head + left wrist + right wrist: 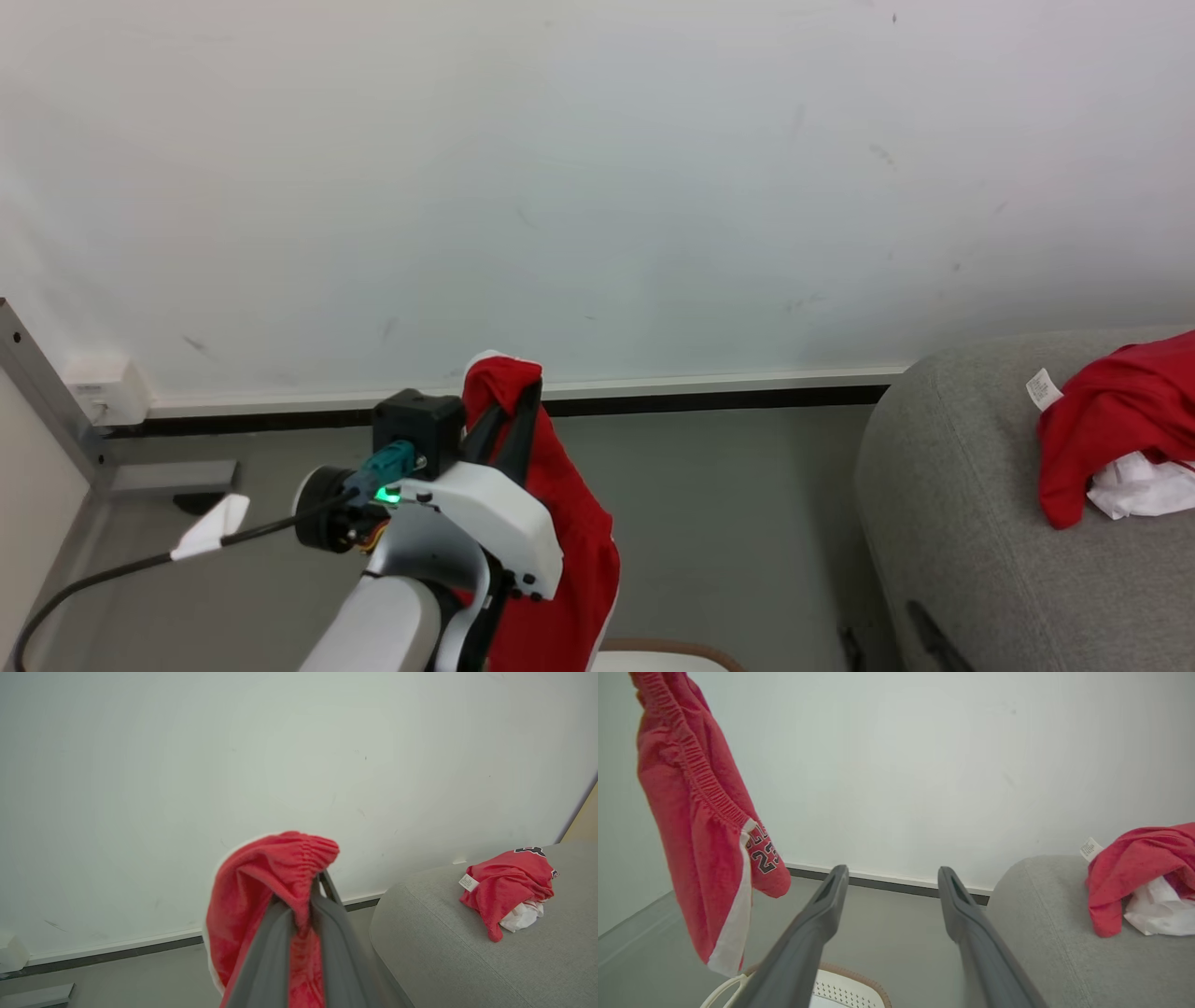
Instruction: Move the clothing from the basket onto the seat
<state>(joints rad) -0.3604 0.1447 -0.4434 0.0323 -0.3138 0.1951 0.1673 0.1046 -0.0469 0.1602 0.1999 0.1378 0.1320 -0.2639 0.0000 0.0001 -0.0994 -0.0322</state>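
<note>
— One garment is up, you say. Where is it, and what has it?
— Your left gripper [527,397] has it, jaws pinched shut on the waistband. The red shorts [569,541] hang straight down, long axis vertical, above the basket [859,989].
— And your right gripper [893,877]?
— Spread wide, holding nothing.
— Which way next?
— Rightward, I judge. The seat [962,523] lies well to the right of the shorts, with a second red garment [1111,420] already on it.
</note>
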